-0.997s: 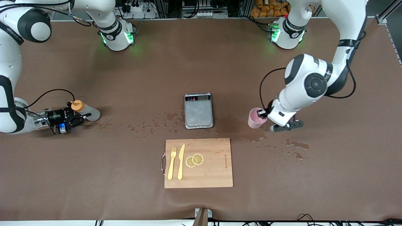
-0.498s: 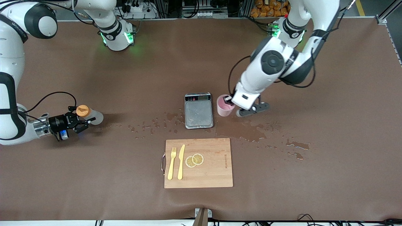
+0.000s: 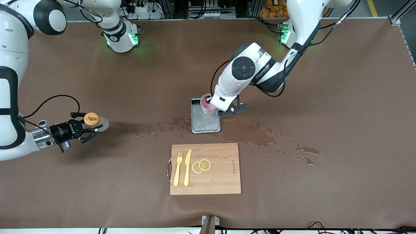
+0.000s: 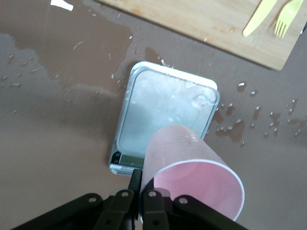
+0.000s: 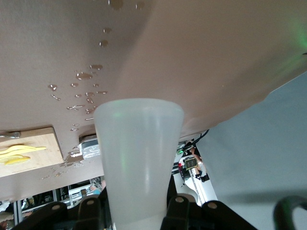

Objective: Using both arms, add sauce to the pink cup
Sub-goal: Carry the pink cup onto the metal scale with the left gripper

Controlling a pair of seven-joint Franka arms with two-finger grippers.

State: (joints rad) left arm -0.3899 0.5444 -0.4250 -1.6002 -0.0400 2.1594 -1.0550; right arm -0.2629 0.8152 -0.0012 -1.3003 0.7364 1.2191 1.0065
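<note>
While no sauce is poured yet, the left gripper (image 3: 210,103) pinches the pale-pink plastic cup (image 3: 206,103) over the scale (image 3: 205,122); the right gripper (image 3: 85,128) clasps the orange-capped squeeze bottle (image 3: 95,122) near the table's right-arm end.

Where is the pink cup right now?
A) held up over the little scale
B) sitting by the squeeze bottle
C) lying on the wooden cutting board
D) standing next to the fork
A: the left gripper pinches the rim of the pink cup and holds it over the scale, clear of the cutting board and its fork; the sauce bottle is in the right gripper toward the right arm's end of the table.
</note>
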